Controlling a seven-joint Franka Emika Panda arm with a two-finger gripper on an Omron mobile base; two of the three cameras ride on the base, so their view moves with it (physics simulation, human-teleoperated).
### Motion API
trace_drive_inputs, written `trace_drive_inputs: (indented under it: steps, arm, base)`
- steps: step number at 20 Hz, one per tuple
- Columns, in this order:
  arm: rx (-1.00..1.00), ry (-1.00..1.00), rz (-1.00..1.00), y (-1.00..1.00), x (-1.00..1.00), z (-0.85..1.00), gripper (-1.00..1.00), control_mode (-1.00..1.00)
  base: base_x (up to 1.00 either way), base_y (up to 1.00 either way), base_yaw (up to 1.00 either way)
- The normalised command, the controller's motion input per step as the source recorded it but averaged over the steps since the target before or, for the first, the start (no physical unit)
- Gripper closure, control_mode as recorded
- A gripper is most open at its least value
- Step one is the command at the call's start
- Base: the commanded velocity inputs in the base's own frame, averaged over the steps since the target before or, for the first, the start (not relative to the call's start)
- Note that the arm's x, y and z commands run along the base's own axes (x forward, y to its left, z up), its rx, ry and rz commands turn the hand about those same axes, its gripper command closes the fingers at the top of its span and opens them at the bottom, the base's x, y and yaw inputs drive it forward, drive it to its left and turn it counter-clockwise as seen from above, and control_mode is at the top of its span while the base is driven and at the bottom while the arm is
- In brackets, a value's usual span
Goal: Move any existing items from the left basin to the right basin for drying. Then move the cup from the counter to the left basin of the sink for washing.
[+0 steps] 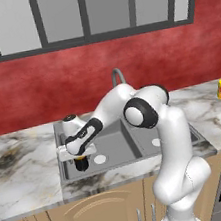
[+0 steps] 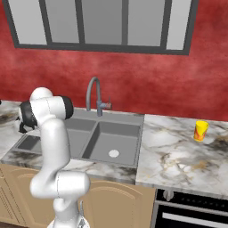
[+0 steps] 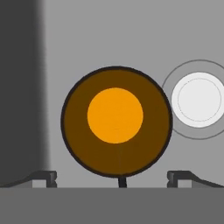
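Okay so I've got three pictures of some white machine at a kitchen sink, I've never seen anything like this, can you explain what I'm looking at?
It is a white robot arm with an open two-finger gripper. Two pictures look from behind it, from its left and its right; the third looks straight down from the hand. The gripper hangs over a small black mug with an orange inside, which stands in the dark grey left basin beside its white drain. Nothing is held. A small yellow cup waits on the marble counter.

Black mug, orange inside (image 3: 115, 115), upright in left basin (image 1: 113, 145) – yellow cup (image 2: 201, 131) on counter (image 2: 178, 153).
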Motion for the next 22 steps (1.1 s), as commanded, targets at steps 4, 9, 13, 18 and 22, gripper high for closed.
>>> trace_drive_inputs:
  steps: [4,9,13,18,22]
  arm:
    - [0.0,0.0,0.0,0.0,-0.02,-0.11,-1.0,-1.0]
    - [0.0,0.0,0.0,0.0,-0.06,-0.11,-1.0,-1.0]
    - [0.0,0.0,0.0,0.0,-0.15,-0.09,-1.0,-1.0]
    - [0.0,0.0,0.0,0.0,-0.15,-0.09,-1.0,-1.0]
    - [0.0,0.0,0.0,0.0,-0.13,-0.06,-1.0,-1.0]
  base:
    - [0.0,0.0,0.0]
    - [0.0,0.0,0.0]
    - [0.0,0.0,0.0]
    - [0.0,0.0,0.0]
    - [0.0,0.0,0.0]
